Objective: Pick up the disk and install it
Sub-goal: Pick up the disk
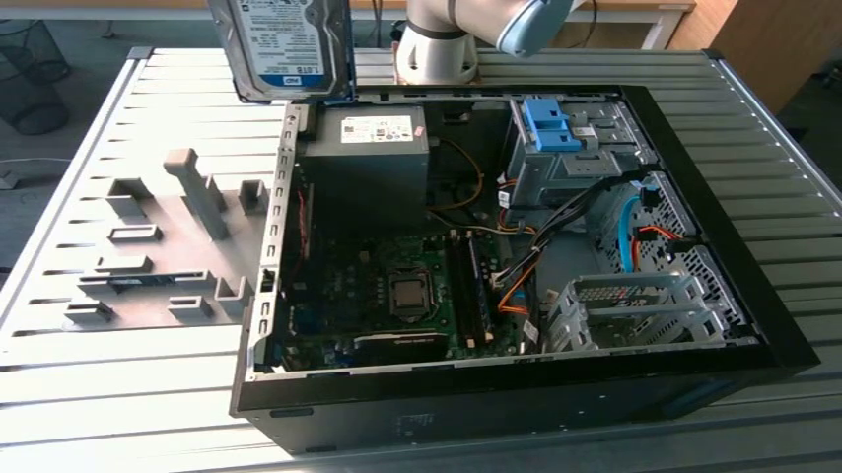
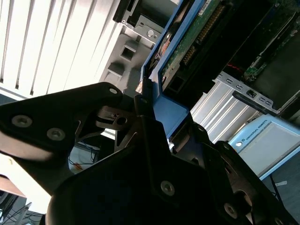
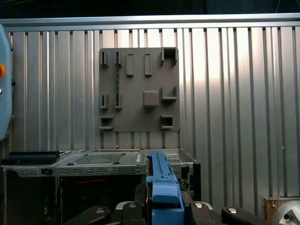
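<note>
Disk (image 1: 292, 44) is gripped by its blue bracket (image 3: 161, 187) between the jaws, long axis upright, at the exterior view's upper left, above the far corner of the open computer case (image 1: 526, 414).

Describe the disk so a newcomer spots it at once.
Find the open computer case on the slatted metal table. Above its top-left corner in the exterior view, the gripper holds the disk in the air. It is the flat silver slab with a white-and-blue label, unlike the bare blue latch inside the case.
</note>
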You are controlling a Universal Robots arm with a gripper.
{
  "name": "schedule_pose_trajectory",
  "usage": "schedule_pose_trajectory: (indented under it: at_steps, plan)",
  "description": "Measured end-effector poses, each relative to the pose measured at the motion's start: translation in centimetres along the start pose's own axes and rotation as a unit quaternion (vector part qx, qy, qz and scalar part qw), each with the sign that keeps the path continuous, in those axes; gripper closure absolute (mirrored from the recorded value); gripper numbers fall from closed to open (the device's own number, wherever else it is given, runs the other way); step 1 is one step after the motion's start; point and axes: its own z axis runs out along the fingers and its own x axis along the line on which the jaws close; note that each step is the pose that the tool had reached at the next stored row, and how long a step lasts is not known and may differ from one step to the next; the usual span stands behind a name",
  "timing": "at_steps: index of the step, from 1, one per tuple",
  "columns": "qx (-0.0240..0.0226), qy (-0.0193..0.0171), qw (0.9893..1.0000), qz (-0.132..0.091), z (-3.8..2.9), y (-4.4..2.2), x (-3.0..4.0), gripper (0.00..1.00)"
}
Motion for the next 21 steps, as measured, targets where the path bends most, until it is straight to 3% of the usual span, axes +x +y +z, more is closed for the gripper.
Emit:
schedule_pose_trajectory:
  at_steps: [5, 21]
  plan:
    - [0.0, 0.0, 1.0, 0.0, -0.02, -1.17, -0.04, 0.63]
    - [0.0, 0.0, 1.0, 0.0, -0.03, -1.26, 0.04, 0.63]
